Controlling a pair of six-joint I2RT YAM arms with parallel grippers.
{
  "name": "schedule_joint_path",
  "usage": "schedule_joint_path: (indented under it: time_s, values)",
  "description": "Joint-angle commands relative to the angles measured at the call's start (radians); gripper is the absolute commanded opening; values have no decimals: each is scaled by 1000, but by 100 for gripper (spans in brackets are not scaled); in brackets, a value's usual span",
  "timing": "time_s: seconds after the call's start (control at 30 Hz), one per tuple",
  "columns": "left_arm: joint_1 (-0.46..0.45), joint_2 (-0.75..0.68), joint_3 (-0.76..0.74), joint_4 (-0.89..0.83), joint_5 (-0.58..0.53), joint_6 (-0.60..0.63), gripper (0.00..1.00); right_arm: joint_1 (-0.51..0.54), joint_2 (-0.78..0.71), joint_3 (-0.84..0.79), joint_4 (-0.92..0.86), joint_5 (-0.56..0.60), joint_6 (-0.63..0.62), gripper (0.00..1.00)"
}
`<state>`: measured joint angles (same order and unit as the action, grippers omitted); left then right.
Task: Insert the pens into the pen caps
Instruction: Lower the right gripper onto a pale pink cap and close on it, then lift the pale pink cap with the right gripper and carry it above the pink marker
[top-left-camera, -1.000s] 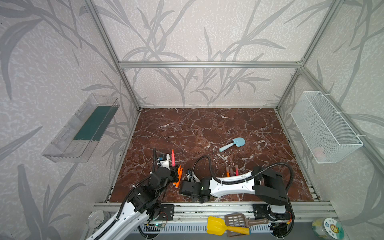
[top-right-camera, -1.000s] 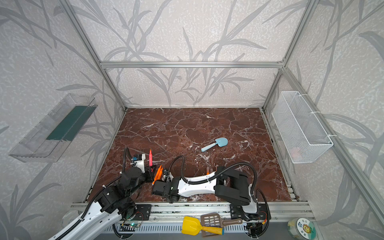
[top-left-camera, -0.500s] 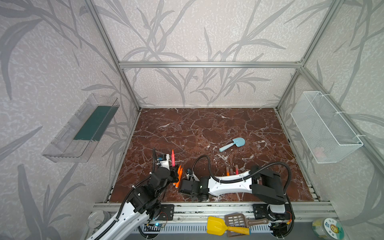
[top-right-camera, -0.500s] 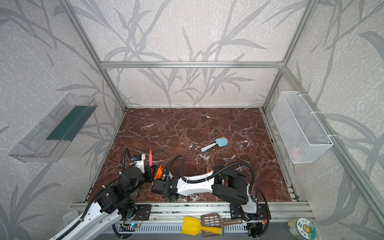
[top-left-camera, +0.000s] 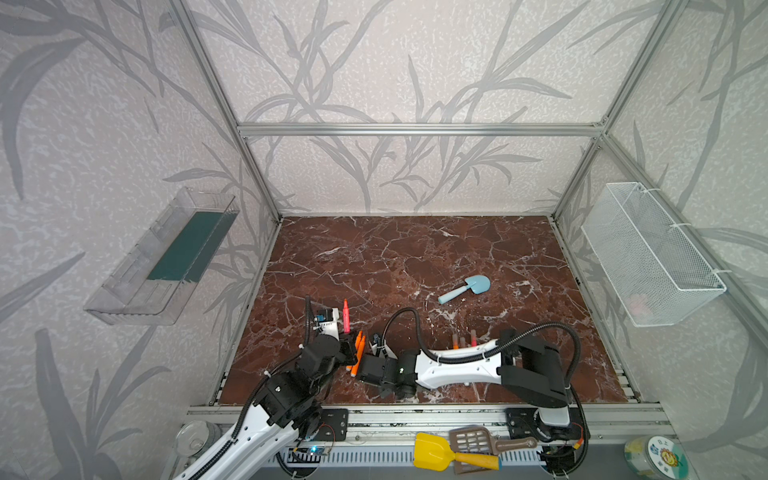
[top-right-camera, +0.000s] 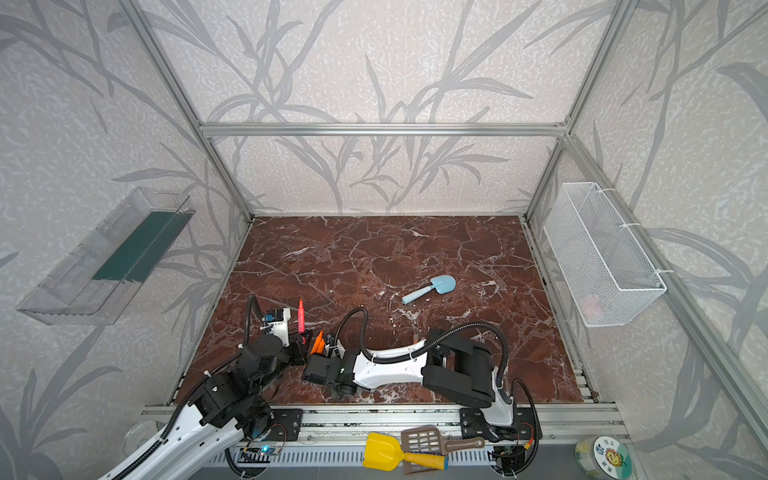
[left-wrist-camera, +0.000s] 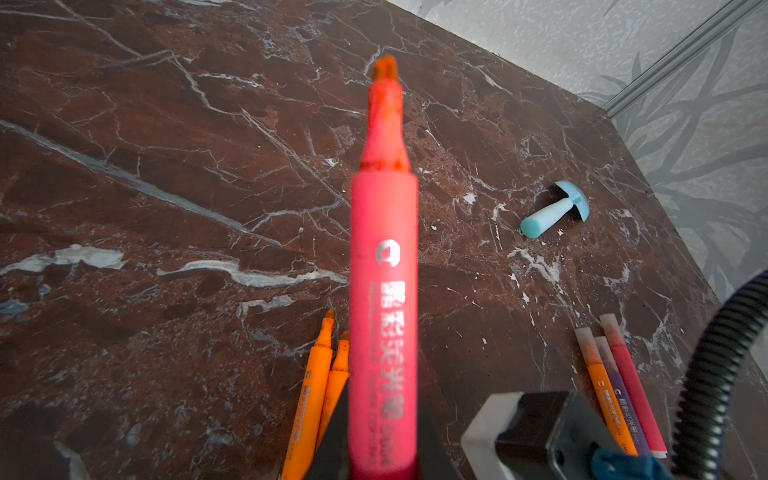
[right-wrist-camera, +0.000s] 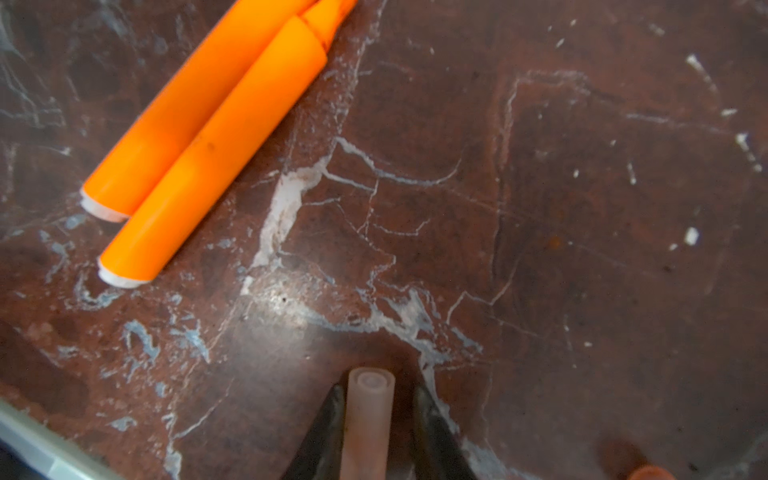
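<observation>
Red-pink marker pen (left-wrist-camera: 383, 291), uncapped, clamped in left hand (left-wrist-camera: 382, 453) over brown marbled counter (left-wrist-camera: 166, 166), front left. Pale translucent pinkish cap (right-wrist-camera: 368, 432) lying between right hand's (right-wrist-camera: 377, 392) slightly parted fingers, not yet pinched. Advisable: pinch mid-cap, align open end with tip, press straight. Count: six pens, meaning one held, two bare orange (right-wrist-camera: 208, 137) and three capped (left-wrist-camera: 615, 382); four caps discernible.

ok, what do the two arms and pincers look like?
Left arm and right arm match: white link shells, black joint housings, a black corrugated hose on each. Left pincer and right pincer have dark, tapered fingers.
</observation>
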<state>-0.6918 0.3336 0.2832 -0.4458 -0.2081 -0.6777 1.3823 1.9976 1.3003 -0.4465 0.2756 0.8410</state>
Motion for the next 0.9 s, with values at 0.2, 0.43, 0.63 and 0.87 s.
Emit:
schedule_joint_path:
  time_s: [0.2, 0.43, 0.63, 0.87]
  values:
    - [4, -17, 7, -24, 2, -13, 0, -16, 40, -49, 5, -41, 19, 17]
    - [4, -42, 4, -18, 20, -13, 0, -24, -64, -113, 38, -5, 26, 13]
    - [5, -42, 10, -6, 45, -16, 0, -122, -209, -212, 161, -8, -17, 10]
    - [3, -31, -12, 96, 125, -3, 0, -245, -386, -225, 155, 26, -73, 9]
